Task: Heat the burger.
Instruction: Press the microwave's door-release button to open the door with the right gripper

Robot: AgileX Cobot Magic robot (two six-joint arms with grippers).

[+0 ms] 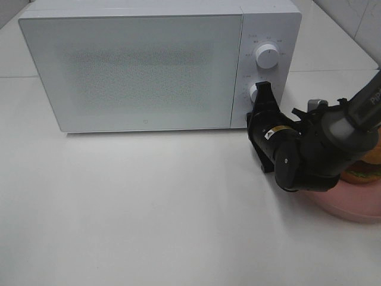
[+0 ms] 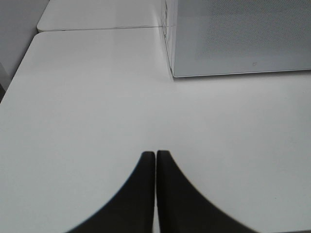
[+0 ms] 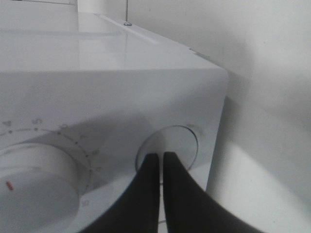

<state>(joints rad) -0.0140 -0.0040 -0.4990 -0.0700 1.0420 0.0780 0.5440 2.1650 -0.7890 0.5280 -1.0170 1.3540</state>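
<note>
Right gripper (image 3: 161,156) sits at the microwave's (image 1: 137,65) lower control (image 3: 183,140), jaws pinched together and empty, so I'd call it a fingertip push to pop the door. The burger (image 1: 364,171) waits on its pink plate (image 1: 348,210) off the microwave's front right corner. There's open table (image 1: 149,202) before the door.

Burger (image 1: 365,173) mostly hidden behind right arm (image 1: 333,140), pink plate (image 1: 351,208) cut off by edge
</note>
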